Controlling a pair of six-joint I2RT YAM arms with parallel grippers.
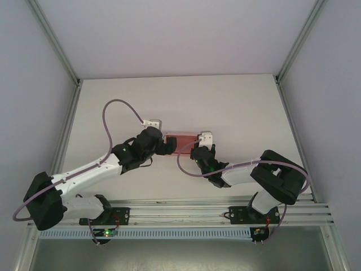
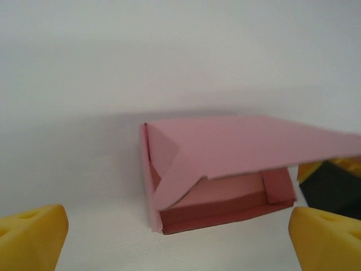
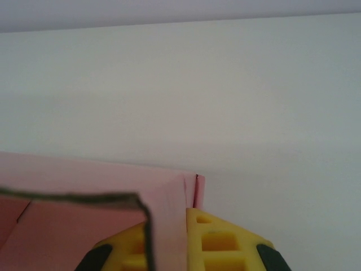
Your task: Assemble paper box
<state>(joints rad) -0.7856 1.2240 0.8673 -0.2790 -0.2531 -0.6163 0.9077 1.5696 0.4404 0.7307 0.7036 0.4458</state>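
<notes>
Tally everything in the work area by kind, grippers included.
paper box: 1, pink, lid flap raised
grippers: 2, left gripper open, right gripper shut on the box's wall
Total: 3

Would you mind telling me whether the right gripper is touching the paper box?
Touching. The right wrist view shows a pink wall of the paper box flush against the right gripper.
</notes>
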